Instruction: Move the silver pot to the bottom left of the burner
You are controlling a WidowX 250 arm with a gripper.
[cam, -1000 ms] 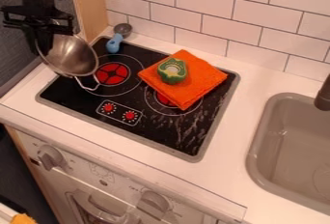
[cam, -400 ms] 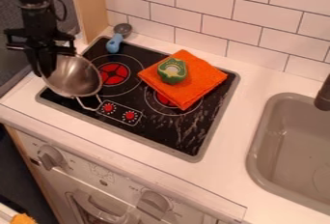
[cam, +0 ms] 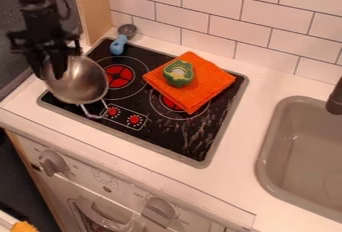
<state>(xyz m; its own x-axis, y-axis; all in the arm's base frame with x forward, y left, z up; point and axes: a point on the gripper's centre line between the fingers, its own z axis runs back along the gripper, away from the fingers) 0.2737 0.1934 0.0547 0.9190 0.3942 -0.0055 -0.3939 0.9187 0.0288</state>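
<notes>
The end effector [cam: 48, 71] hung well open, gripping nothing, at the silver pot [cam: 80, 83], just near-left of the burner [cam: 119, 76].

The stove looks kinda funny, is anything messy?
Yes, two things. An orange cloth lies partly over a red burner, an odd spot for cloth, with a green toy on top. And whitish streaks mark the black stovetop's lower right part; they could be scratches or smears, I can't tell which.
</notes>
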